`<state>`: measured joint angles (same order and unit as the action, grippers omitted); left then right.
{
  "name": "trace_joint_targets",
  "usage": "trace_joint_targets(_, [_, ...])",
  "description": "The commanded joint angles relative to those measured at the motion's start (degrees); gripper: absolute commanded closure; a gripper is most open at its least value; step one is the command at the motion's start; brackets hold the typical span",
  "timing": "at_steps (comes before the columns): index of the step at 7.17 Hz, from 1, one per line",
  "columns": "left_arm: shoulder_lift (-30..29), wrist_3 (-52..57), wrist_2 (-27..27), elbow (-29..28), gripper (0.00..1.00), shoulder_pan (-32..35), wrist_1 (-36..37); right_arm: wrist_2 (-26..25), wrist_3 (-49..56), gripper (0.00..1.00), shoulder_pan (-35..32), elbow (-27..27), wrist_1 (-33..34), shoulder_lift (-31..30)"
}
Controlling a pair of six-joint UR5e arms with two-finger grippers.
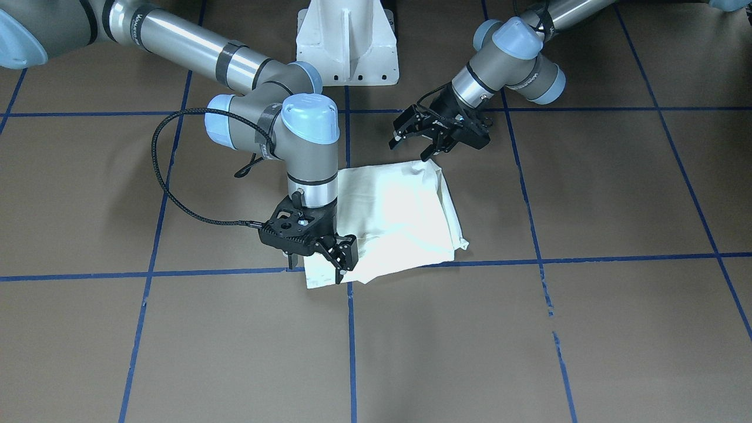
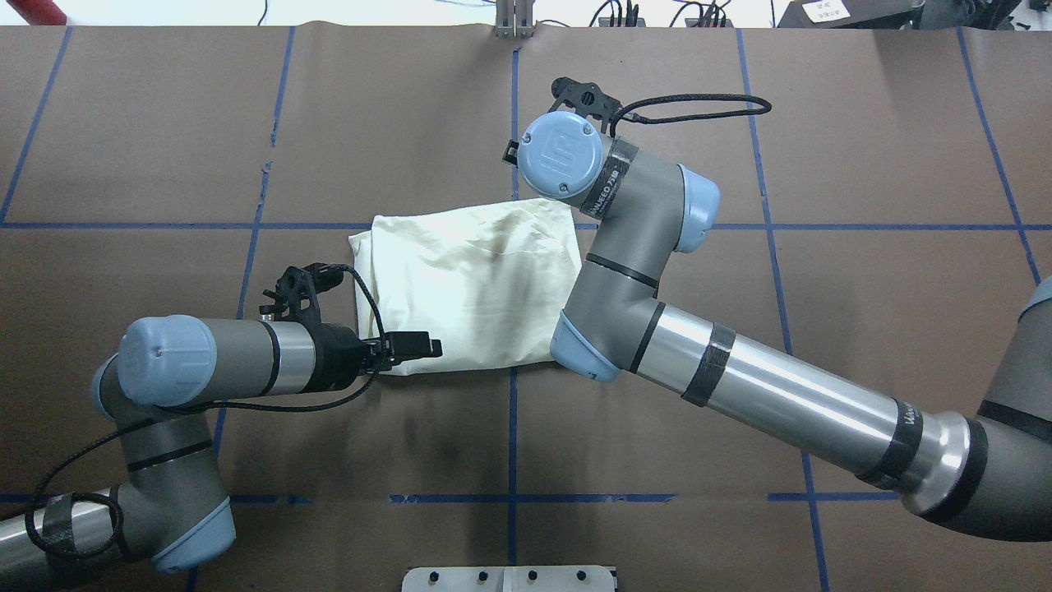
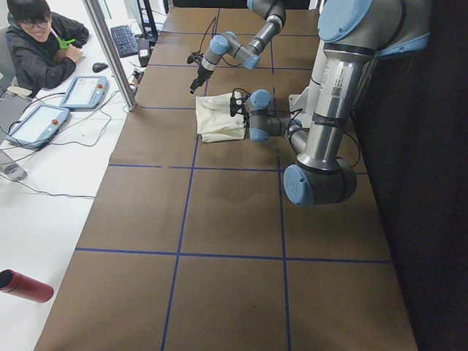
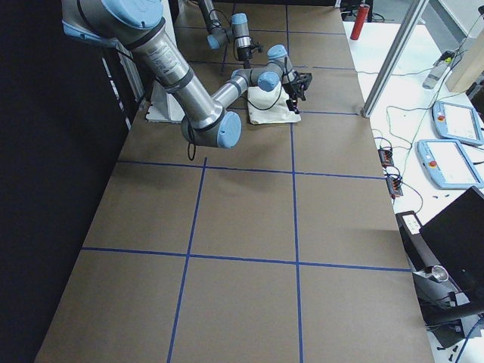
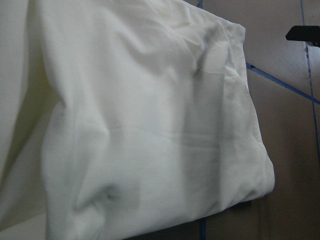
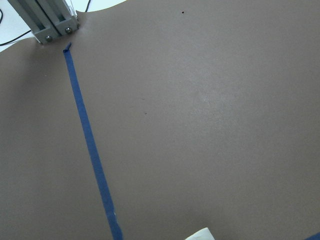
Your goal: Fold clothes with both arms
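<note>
Well, seen from overhead, the brown-papered table (image 2: 822, 123) with its blue tape (image 2: 512, 427) grid stretches wide around the central folded T-shirt (image 2: 468, 279). The left gripper (image 2: 423, 345) hangs splayed at seven o'clock, the right gripper (image 1: 315, 271) splayed at one.

A robotics lab: tape-gridded table (image 3: 219, 219), two teach pendants (image 3: 84, 91), keyboard (image 3: 123, 40) and mouse (image 3: 100, 66) on a white side bench (image 3: 44, 219).

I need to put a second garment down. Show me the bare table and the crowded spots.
Bare: the whole row of the table on the operators' side of the blue tape line. Crowded: around the T-shirt, with the right end effector at its operator-side corner and the left end effector at its robot-side edge.
</note>
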<state>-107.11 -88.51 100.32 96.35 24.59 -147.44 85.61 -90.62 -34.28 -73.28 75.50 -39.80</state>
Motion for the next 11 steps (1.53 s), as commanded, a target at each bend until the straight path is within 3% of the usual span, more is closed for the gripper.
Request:
trace_joint_targets(1, [0.23, 0.01, -0.12, -1.51, 0.00, -0.15, -0.04, 0.00, 0.00, 0.00, 0.00, -0.02, 0.00, -0.19])
trace_joint_targets(7, [0.15, 0.44, -0.74, -1.70, 0.00, 0.45, 0.75, 1.22, 2.79, 0.00, -0.09, -0.28, 0.17, -0.19])
trace_joint_targets(8, [0.14, 0.97, 1.00, 1.70, 0.00, 1.85, 6.50, 5.23, 5.68, 0.00, -1.13, -1.59, 0.70, -0.36])
trace_joint_targets(10, [0.14, 9.28, 4.36, 13.98, 0.00, 5.80, 24.04, 12.27, 14.97, 0.00, -5.33, -7.37, 1.23, -5.26])
trace_joint_targets(11, [-0.38, 16.37, 4.45, 18.91, 0.00, 8.35, 35.53, 17.35, 21.73, 0.00, -8.75, -12.45, 6.54, -8.16])
